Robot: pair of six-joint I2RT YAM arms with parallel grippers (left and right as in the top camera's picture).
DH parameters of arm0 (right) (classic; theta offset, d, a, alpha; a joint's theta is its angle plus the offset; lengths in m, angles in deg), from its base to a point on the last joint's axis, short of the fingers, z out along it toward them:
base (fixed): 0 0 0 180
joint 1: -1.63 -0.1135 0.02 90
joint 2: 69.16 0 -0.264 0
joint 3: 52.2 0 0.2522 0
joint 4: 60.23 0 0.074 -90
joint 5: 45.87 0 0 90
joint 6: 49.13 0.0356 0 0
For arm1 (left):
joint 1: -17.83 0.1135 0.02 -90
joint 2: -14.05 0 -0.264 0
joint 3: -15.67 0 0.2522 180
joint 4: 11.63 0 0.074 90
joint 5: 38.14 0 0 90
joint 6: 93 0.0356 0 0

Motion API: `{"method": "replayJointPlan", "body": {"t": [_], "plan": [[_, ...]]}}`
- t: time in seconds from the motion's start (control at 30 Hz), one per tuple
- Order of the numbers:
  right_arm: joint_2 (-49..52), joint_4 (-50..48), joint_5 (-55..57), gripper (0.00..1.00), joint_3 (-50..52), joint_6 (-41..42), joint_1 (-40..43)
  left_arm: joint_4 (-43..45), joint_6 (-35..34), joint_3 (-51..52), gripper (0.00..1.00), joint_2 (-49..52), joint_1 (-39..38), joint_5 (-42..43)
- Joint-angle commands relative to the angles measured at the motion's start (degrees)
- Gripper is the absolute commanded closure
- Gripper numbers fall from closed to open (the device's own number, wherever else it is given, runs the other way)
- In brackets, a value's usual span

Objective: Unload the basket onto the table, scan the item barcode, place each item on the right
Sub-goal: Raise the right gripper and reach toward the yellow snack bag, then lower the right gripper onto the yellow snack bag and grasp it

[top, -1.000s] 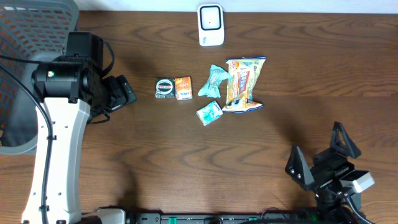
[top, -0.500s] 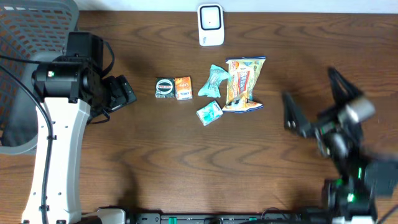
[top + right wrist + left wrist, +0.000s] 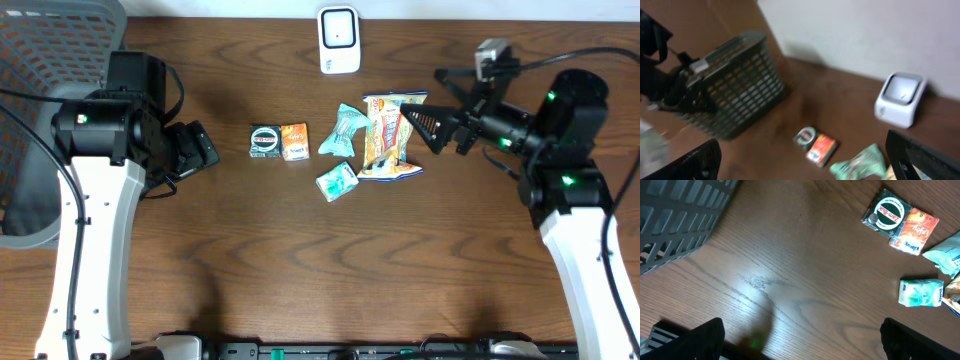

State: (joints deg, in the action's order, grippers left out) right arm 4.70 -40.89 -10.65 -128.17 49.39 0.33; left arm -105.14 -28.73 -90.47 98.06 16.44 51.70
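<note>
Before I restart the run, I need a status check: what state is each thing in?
Left gripper: open, empty.
Right gripper: open, empty, high above the table.
Scanner: standing, untouched.
Tin: flat, label up.
Orange box: flat, against tin.
Bag: lying flat, ungripped.
Teal packets: lying loose.

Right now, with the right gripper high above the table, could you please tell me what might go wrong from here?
The open right gripper is high above the table; the snack bag lies close beside the teal packet, so closing down there could catch or shove both.
No barcode shows on the bag from above, so it may need turning before the scanner can read it.
The crinkled bag may slip from two fingers.
</note>
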Motion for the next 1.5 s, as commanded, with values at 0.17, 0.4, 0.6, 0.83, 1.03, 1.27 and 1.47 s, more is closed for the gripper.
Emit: {"method": "replayJointPlan", "body": {"t": [0.17, 0.4, 0.6, 0.83, 1.03, 1.27, 1.47], "plan": [[5.1, 4.0, -6.3, 0.01, -1.3, 2.1, 0.1, -0.3, -0.5, 0.0, 0.02, 0.3, 0.0, -0.3], [5.3, 12.2, -6.2, 0.01, -1.3, 2.3, 0.1, -0.3, -0.5, 0.0, 0.02, 0.3, 0.0, -0.3], [5.3, 14.9, -5.7, 0.01, -1.3, 2.3, 0.1, -0.3, -0.5, 0.0, 0.02, 0.3, 0.0, -0.3], [5.3, 15.1, -5.6, 0.01, -1.3, 2.3, 0.1, -0.3, -0.5, 0.0, 0.02, 0.3, 0.0, -0.3], [5.3, 9.6, -0.7, 0.01, -1.3, 11.8, 0.1, -0.3, -0.5, 0.0, 0.02, 0.3, 0.0, -0.3], [5.3, 4.7, 6.2, 0.01, -3.4, 15.6, -3.3, -0.3, -0.5, 0.0, 0.02, 0.3, 0.0, -0.3], [5.3, 5.0, 12.7, 0.01, -4.9, 13.5, -7.5, -0.3, -0.5, 0.0, 0.02, 0.3, 0.0, -0.3]]}}
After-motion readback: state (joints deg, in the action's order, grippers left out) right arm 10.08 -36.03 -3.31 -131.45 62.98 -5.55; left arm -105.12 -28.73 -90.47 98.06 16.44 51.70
